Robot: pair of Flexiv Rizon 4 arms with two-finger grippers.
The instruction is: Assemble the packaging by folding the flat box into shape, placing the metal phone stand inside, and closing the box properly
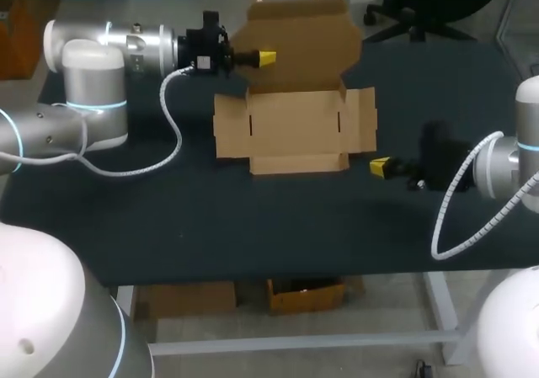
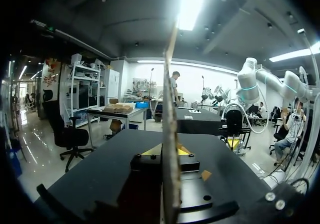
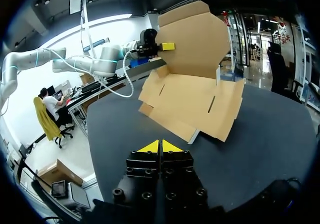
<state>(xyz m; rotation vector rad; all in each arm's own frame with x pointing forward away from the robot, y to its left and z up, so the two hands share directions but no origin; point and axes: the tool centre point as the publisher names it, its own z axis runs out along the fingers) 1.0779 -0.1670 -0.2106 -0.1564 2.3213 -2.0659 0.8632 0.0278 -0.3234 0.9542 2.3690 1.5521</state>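
On black table, slotted cardboard box, pinched by left claw

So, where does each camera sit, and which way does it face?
Head view: above and behind, looking down on the table; both arms show, left fingers at the flap of the box, right fingers beside it.
Left wrist view: on the left wrist, looking along its fingers, shut on the edge-on flap.
Right wrist view: on the right wrist, facing box and left arm; its shut fingers show.
Head and right wrist views share the box and left fingers.
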